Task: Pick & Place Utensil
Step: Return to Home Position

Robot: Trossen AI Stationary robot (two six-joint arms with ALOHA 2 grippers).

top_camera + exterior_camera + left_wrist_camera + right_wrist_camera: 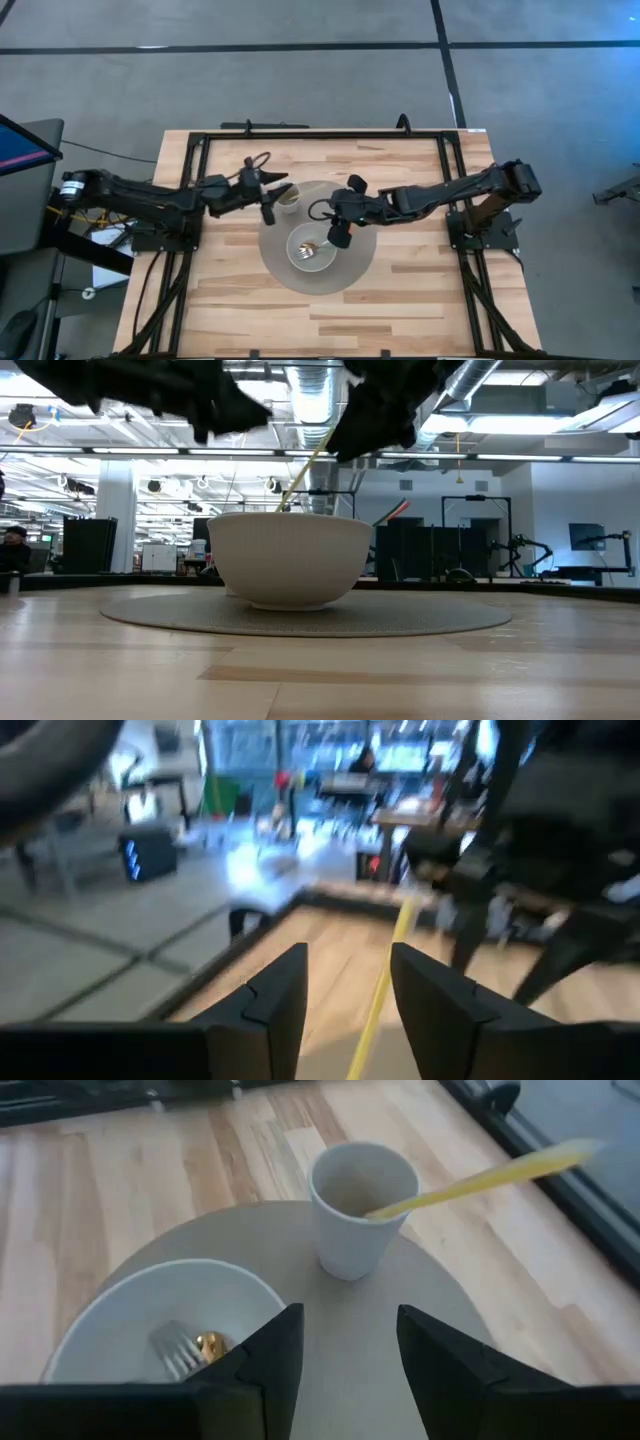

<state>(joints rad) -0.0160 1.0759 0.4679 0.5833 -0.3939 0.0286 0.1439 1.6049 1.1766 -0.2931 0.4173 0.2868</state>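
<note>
A white paper cup point(360, 1205) stands on a round grey mat point(400, 1350), just beyond a white bowl point(120, 1310). A yellow utensil point(470, 1180) stands with its lower end in the cup and leans on the rim, its free end pointing out over the table. A silver fork point(175, 1345) and a gold piece point(210, 1345) lie in the bowl. My left gripper point(270, 195) is open, just left of the cup, and the yellow utensil point(385, 980) shows in the gap between its fingers. My right gripper point(338, 232) is open above the bowl's right side.
The mat point(350, 265) lies in the table's middle and carries the bowl point(300, 262) and the cup point(290, 198). A black frame runs along the table's left, far and right edges. Bare wood lies toward the near edge. Both arms meet over the mat.
</note>
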